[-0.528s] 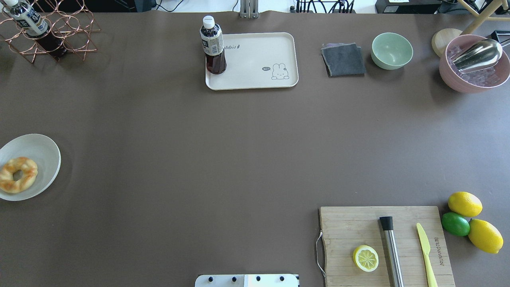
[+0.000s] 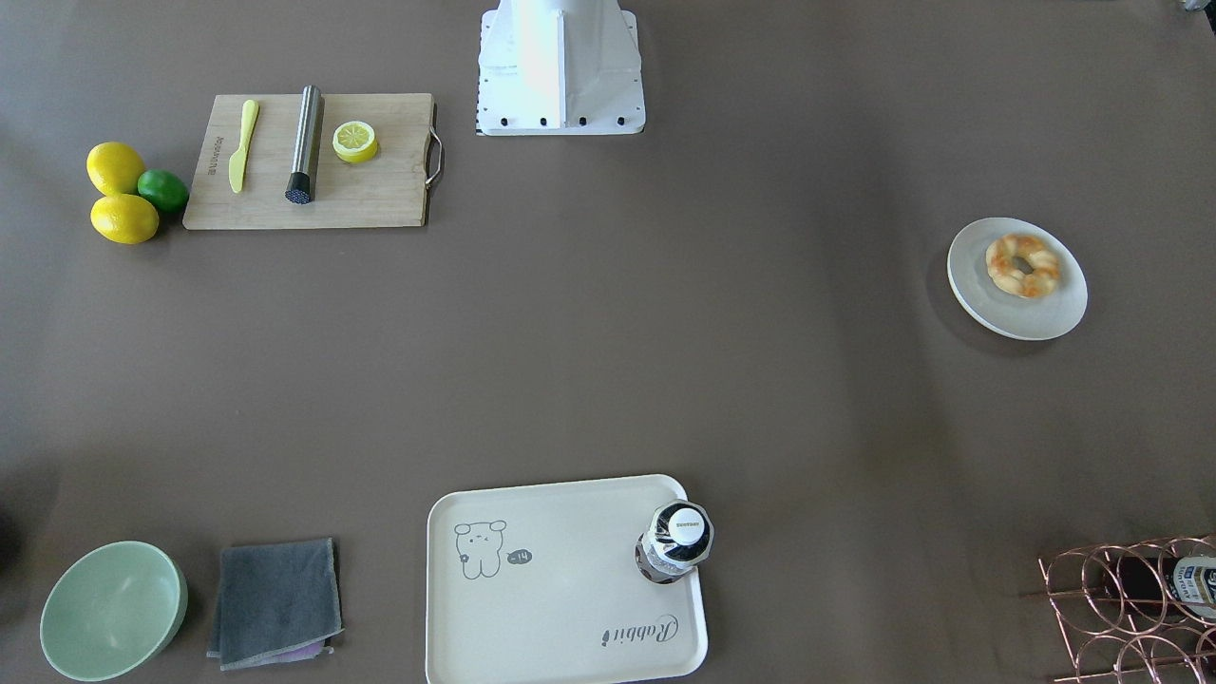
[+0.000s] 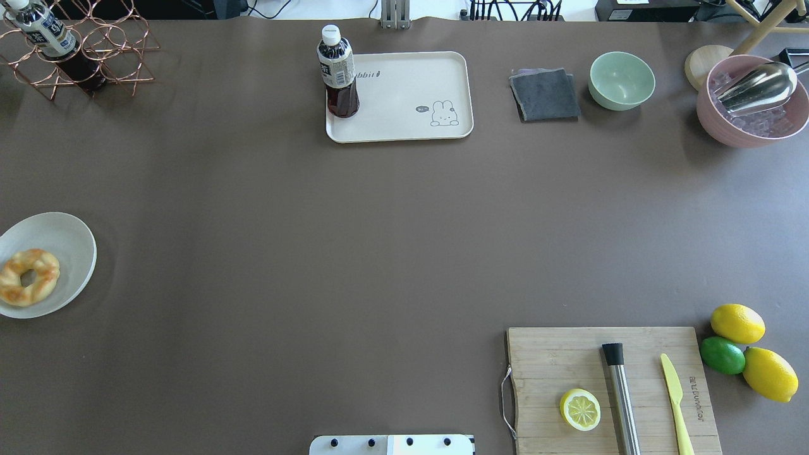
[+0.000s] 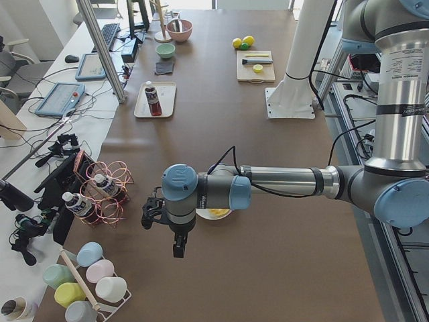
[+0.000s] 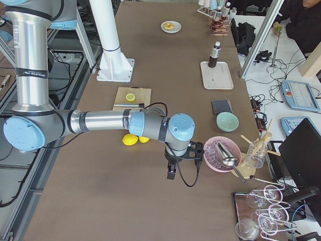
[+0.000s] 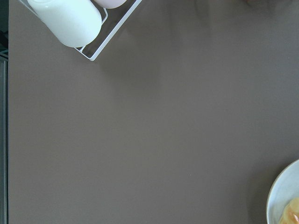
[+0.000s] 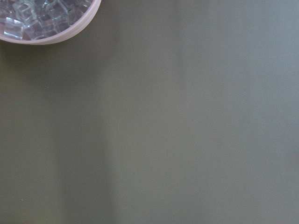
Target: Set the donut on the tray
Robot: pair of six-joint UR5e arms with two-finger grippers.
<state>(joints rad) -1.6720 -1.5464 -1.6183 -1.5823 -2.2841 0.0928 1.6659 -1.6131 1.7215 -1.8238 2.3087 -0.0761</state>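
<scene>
The donut (image 3: 28,277) lies on a round plate (image 3: 69,237) at the robot's far left, well apart from the tray (image 3: 411,95), where a bottle (image 3: 338,72) stands (at one edge). A low, sweeping delivery could topple it. How wide the left gripper (image 4: 178,249) and the right gripper (image 5: 171,173) stand, I cannot tell.

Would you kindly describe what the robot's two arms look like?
The left arm and right arm match: silver-grey tubular links, grey joint housings with light-blue caps, black hardware at the wrists and a thin black cable looping there. Printed labels ring the upright links.
</scene>
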